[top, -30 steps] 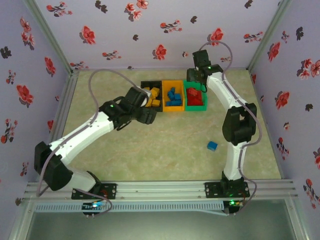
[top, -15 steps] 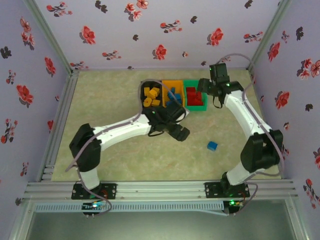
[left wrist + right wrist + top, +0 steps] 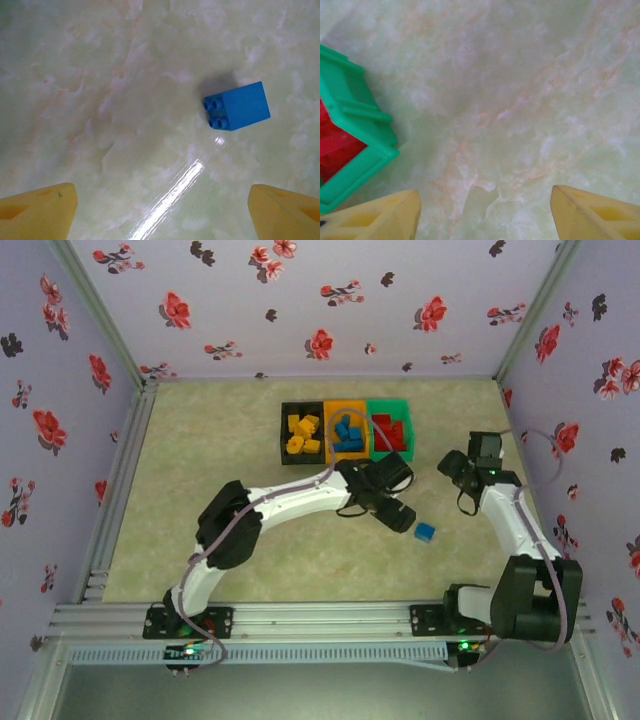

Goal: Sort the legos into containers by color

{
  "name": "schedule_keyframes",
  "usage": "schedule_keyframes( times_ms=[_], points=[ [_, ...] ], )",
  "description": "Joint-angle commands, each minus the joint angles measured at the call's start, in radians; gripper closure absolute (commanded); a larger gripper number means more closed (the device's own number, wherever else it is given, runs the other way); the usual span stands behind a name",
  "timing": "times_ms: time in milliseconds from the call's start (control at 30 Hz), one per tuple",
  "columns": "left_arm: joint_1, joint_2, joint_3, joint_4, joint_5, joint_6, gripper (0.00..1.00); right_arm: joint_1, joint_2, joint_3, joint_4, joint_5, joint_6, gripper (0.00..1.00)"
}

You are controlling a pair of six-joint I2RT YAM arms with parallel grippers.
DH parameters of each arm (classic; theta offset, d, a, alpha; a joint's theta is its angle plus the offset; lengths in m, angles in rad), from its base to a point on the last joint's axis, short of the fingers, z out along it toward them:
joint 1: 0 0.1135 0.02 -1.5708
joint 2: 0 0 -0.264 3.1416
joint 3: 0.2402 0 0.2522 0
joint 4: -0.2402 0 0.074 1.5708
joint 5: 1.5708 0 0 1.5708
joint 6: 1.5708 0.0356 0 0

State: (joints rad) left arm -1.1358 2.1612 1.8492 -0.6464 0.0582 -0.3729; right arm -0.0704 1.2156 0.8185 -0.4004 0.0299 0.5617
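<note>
hovering above the table point(image 3: 100, 100), left gripper point(image 3: 160, 212) is spread wide and empty; lone blue lego point(image 3: 237, 106) lies on its side just ahead of it. right gripper point(image 3: 485, 212) also spread, empty, just beside the green bin point(image 3: 367, 150) holding red legos point(image 3: 335, 145).

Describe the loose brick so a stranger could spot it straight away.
Start at the row of three bins at the far middle of the table, then come nearer and to the right, just past the left gripper. There lies a small blue brick on its side, the one brick on bare table; the others sit in bins.
</note>
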Motion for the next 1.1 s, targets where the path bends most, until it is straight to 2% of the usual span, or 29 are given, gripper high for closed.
schedule_keyframes(
  times_ms=[0,300,533,900,1067],
  points=[
    [-0.023,0.065,0.094,-0.031,0.022,-0.045,0.11,-0.023,-0.055,-0.016,-0.002,-0.03,-0.004,0.3],
    [-0.054,0.232,0.258,-0.031,0.006,-0.11,0.13,-0.081,-0.088,-0.036,-0.031,-0.071,-0.038,0.3],
    [-0.083,0.27,0.279,0.015,-0.058,-0.168,0.14,-0.087,-0.099,-0.041,-0.029,-0.077,-0.04,0.31],
    [-0.119,0.36,0.38,0.007,-0.037,-0.166,0.14,-0.089,-0.102,-0.043,-0.025,-0.082,-0.043,0.31],
    [-0.12,0.389,0.401,0.008,-0.05,-0.175,0.2,-0.089,-0.105,-0.047,-0.019,-0.087,-0.042,0.32]
  ],
)
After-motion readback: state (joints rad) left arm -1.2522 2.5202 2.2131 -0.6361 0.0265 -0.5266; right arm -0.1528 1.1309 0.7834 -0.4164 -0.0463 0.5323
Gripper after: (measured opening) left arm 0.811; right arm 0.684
